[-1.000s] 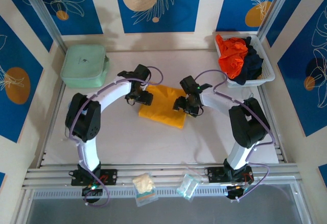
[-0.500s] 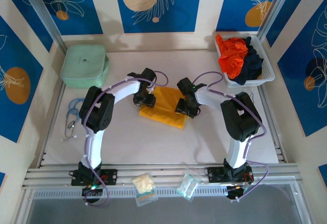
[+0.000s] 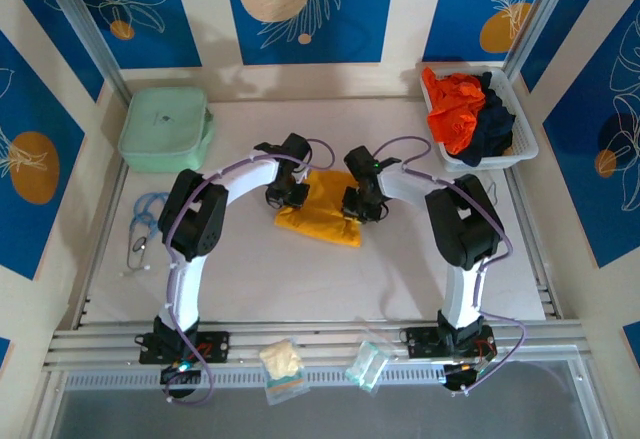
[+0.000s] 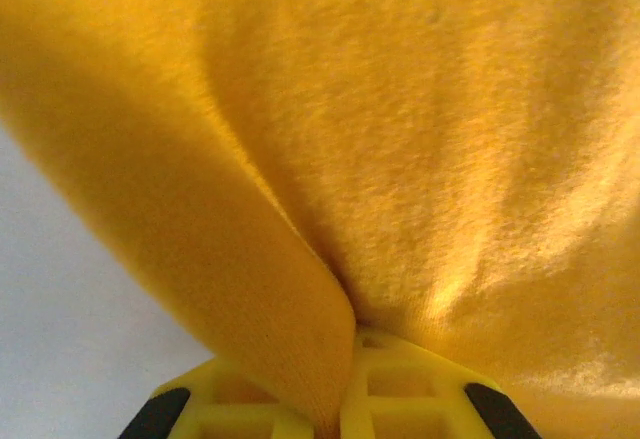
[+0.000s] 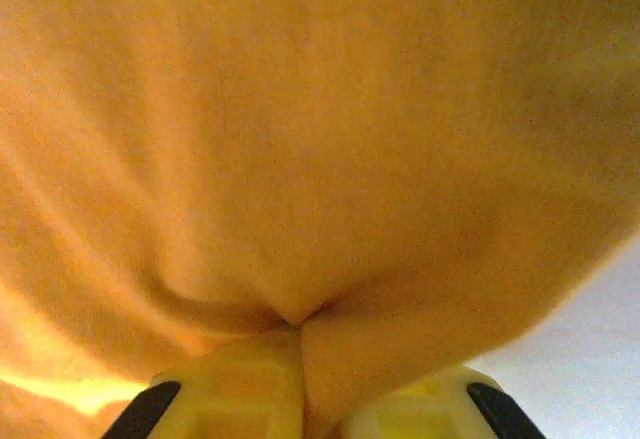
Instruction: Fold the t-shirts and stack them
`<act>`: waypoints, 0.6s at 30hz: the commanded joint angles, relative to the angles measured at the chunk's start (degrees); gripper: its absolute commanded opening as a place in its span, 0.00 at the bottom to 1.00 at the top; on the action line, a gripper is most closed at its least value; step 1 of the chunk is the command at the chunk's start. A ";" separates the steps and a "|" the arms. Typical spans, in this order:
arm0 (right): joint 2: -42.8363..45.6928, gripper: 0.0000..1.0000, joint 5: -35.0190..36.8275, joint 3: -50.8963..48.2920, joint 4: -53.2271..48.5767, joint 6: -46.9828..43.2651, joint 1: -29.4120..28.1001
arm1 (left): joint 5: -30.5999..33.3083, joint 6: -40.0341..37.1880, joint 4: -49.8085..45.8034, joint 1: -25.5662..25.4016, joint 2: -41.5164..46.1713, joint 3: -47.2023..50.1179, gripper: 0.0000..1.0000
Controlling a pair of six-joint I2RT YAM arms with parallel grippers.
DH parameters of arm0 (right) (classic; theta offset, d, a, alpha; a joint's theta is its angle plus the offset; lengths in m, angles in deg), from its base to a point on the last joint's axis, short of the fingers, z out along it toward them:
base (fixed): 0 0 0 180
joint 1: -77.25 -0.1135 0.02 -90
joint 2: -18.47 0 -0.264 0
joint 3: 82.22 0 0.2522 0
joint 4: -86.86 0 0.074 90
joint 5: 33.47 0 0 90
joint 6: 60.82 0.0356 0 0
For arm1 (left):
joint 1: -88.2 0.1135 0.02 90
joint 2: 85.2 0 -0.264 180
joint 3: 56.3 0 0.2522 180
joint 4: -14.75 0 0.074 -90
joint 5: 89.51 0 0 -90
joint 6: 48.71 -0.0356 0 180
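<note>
Golden-yellow t-shirt (image 3: 322,221) part-folded at mid-table, between arms. Left gripper (image 3: 288,197) and right gripper (image 3: 360,205) — jaws apart a second ago — now clamped on its left and right edges, cloth bunched between the pads. Grasp made — next fold likely can start.

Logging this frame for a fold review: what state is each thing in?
yellow t-shirt: partly folded on the table, pinched at both sides
left gripper: shut on the yellow t-shirt
right gripper: shut on the yellow t-shirt
orange-red t-shirt: crumpled in the white basket
navy t-shirt: crumpled in the same basket
mint-green case: closed, lying flat
</note>
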 commanded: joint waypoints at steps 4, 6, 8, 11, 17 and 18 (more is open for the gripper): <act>-6.47 0.00 -1.69 3.30 2.33 -5.49 1.46 | 4.45 1.90 0.36 0.22 -6.79 -0.47 0.00; -7.37 0.00 -2.16 4.96 2.27 -7.03 2.74 | 5.02 2.07 -0.24 0.81 -8.00 -2.36 0.00; -8.69 0.00 -2.29 7.22 1.71 -8.82 4.33 | 5.85 2.08 -1.14 1.71 -9.48 -5.35 0.00; -11.26 0.00 -2.71 11.88 0.90 -11.67 6.71 | 6.70 1.33 -2.88 3.74 -12.60 -11.30 0.00; -20.13 0.00 -3.29 26.66 -2.21 -17.36 10.38 | 5.18 -2.45 -10.29 8.02 -24.43 -34.30 0.00; -21.71 0.00 -3.24 29.60 -2.88 -17.94 10.77 | 4.89 -3.20 -11.72 8.53 -26.79 -38.76 0.00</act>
